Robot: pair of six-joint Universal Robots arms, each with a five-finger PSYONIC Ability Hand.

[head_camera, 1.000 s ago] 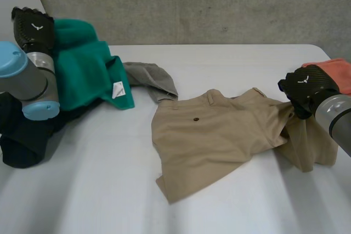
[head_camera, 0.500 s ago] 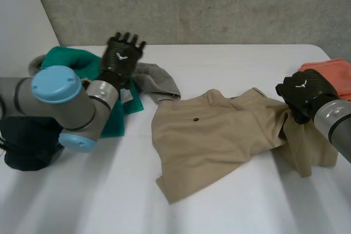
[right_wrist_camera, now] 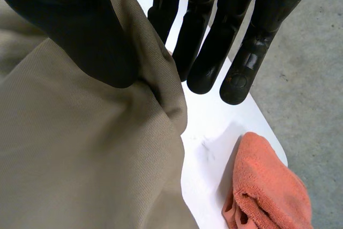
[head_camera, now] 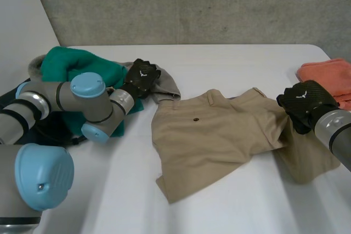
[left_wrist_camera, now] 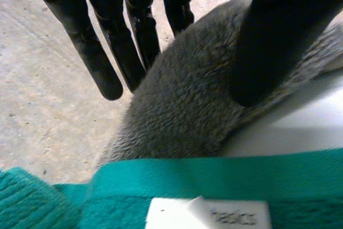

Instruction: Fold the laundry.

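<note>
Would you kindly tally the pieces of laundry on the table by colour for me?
Tan shorts: 1
Grey cloth: 1
Green cloth: 1
Orange towel: 1
Black cloth, mostly hidden behind the left arm: 1
Total: 5

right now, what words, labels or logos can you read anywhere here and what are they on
"basics": on the white tag of the green cloth. It is blurred, so this is a best reading.
No letters: a white bird-like logo on the back of the left robot hand, and one on the right robot hand.
No text on the beige shorts.
</note>
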